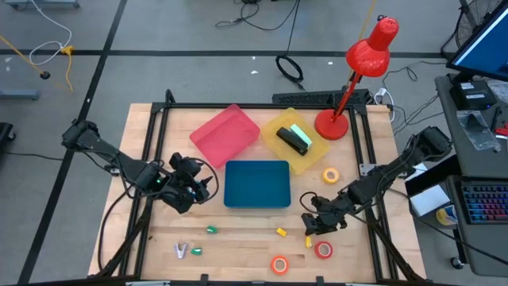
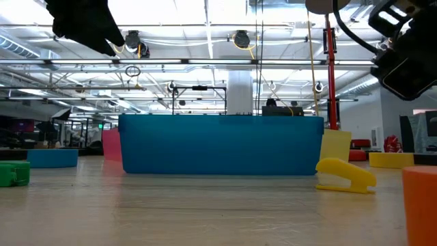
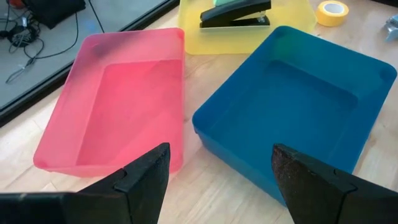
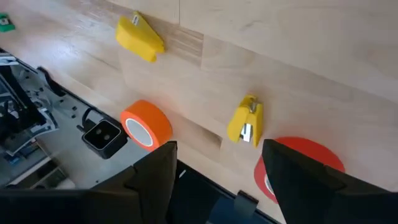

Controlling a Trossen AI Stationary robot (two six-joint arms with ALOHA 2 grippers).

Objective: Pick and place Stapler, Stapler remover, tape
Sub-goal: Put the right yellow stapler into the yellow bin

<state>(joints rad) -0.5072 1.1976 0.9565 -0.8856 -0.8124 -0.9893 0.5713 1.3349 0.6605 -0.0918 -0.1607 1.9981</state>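
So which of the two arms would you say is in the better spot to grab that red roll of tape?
The right one, probably. Its hand hangs open just beside the red tape roll, which fills the corner of its wrist view. The left hand sits beside the blue tray, facing the trays instead.

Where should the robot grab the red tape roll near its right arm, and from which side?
Come straight down on the red tape roll: it lies flat on the table, hole up. Put one finger in the hole and one outside, pinching the ring wall. The right gripper is open just beside it; avoid the small yellow stapler remover next to it.
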